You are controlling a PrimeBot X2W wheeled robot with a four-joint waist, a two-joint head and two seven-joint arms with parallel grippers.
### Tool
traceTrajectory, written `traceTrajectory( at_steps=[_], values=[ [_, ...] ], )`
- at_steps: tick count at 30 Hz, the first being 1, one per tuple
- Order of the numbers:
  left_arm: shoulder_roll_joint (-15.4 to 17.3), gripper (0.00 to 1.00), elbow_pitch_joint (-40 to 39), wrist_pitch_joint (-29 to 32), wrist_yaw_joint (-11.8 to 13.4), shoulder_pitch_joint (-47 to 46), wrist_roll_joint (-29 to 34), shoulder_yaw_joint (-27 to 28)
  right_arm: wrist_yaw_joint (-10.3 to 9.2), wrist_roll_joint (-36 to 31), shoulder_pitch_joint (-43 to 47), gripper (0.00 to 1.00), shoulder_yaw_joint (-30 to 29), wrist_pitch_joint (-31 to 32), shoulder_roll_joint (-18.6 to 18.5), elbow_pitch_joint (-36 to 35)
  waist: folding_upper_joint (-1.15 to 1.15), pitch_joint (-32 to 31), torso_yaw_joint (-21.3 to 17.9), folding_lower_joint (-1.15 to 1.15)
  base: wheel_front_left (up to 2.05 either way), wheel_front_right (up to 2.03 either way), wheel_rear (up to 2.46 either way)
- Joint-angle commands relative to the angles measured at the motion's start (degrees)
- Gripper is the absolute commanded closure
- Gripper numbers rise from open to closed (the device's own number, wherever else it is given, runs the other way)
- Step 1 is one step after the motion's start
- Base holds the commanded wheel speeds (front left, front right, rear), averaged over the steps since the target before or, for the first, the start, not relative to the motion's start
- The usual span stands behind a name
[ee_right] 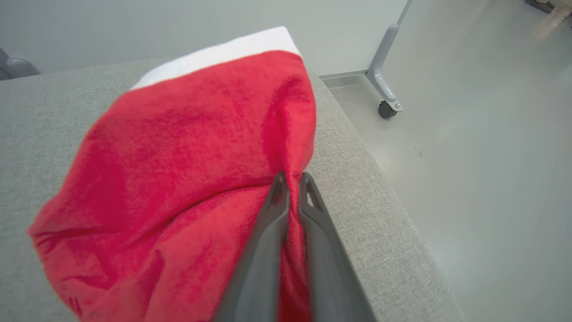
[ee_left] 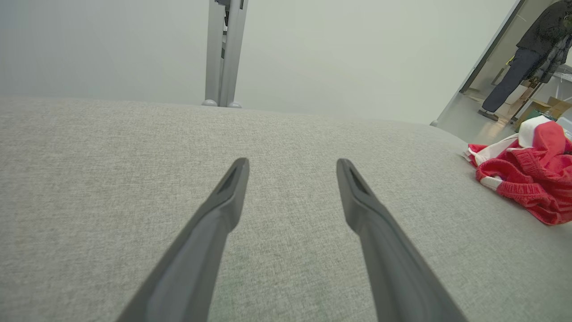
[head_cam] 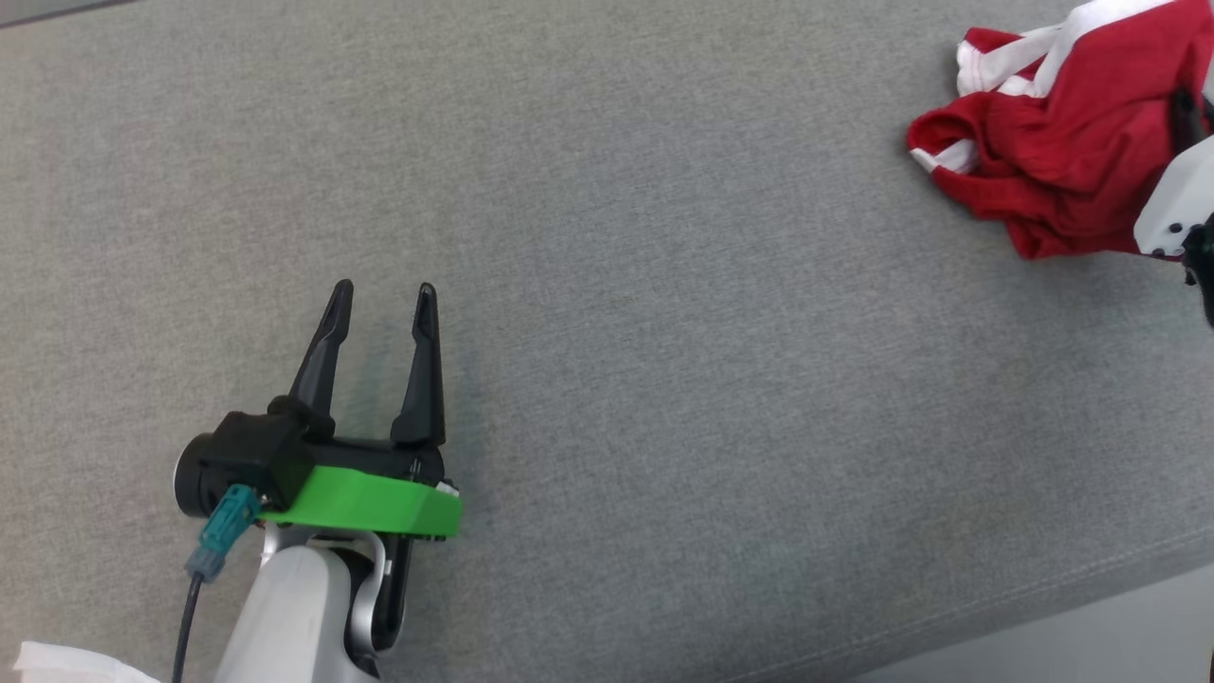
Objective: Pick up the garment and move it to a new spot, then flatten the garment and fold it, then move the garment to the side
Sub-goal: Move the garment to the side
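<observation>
The garment [head_cam: 1062,142] is a crumpled red cloth with white bands, bunched at the far right of the grey padded surface [head_cam: 664,285]. In the right wrist view my right gripper [ee_right: 292,179] is shut on a pinched fold of the red garment [ee_right: 178,170], close to the surface's right edge. The white right wrist housing [head_cam: 1176,204] partly covers the cloth in the head view. My left gripper [head_cam: 384,289] rests at the lower left, open and holding nothing, far from the cloth. In the left wrist view the left gripper [ee_left: 292,163] points over bare fabric, with the garment [ee_left: 527,179] off to its right.
The surface's right edge [ee_right: 380,179] drops to a pale floor, where a wheeled metal leg [ee_right: 384,76] stands. A metal post [ee_left: 223,53] rises behind the far edge. A person [ee_left: 527,53] stands in a doorway beyond. A bit of white paper [head_cam: 66,662] lies at the lower left corner.
</observation>
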Motion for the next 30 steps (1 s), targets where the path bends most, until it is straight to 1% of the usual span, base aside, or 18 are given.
traceTrajectory(
  at_steps=[1, 2, 3, 8, 10, 19, 26, 30],
  values=[
    [0.3, 0.0, -0.4, 0.0, -0.2, -1.3, 0.4, 0.2, -0.08, -1.4, -1.0, 0.54, -0.6, -1.7, -0.8, 0.4, 0.0, 1.7, 1.7, 0.0, 0.0, 0.0, 0.0],
    [0.3, 0.0, -0.4, 0.0, -0.3, -1.3, 0.4, 0.2, -0.07, -2.1, -1.2, 0.08, -0.9, -2.8, -1.0, 0.7, 0.0, 1.9, 2.0, 0.0, 0.0, 0.0, 0.0],
    [0.3, 0.0, -0.4, 0.0, -0.3, -1.3, 0.4, 0.2, -0.07, -2.5, -1.3, 0.0, -1.4, -3.7, -1.1, 1.0, 0.0, 1.9, 2.1, 0.0, 0.0, 0.0, 0.0],
    [0.2, 0.0, 0.0, 0.0, -0.3, -0.7, 0.2, 0.1, -0.08, -5.3, -1.6, 0.0, -3.3, -7.6, -1.1, 3.1, 0.0, 1.2, 2.7, 0.0, 0.0, 0.0, 0.0],
    [0.2, 0.0, 0.4, 0.0, -0.4, -0.3, -0.1, 0.2, -0.07, -6.3, -1.6, 0.0, -3.4, -8.7, -0.5, 3.7, 0.0, 0.5, 2.7, 0.0, 0.0, 0.0, 0.0],
    [0.1, 0.0, 1.8, 0.0, -0.6, -0.4, -1.7, 1.2, -0.08, -8.5, -1.6, 0.0, -0.4, -11.9, 3.1, 3.2, 0.0, -4.2, 2.8, 0.0, 0.0, 0.0, 0.0],
    [0.1, 0.0, 4.7, 0.0, -0.2, -1.0, -3.0, 2.9, -0.08, -8.5, 2.5, 0.0, 1.4, -13.4, 7.1, -1.8, 0.0, -9.5, 4.1, 0.0, 0.0, 0.0, 0.0],
    [0.1, 0.0, 6.7, 0.0, 0.2, 0.5, -3.7, 4.0, -0.08, -8.8, 7.9, 0.0, 0.9, -13.4, 10.3, -8.3, 0.0, -12.8, 5.2, 0.0, 0.0, 0.0, 0.0]
  ],
)
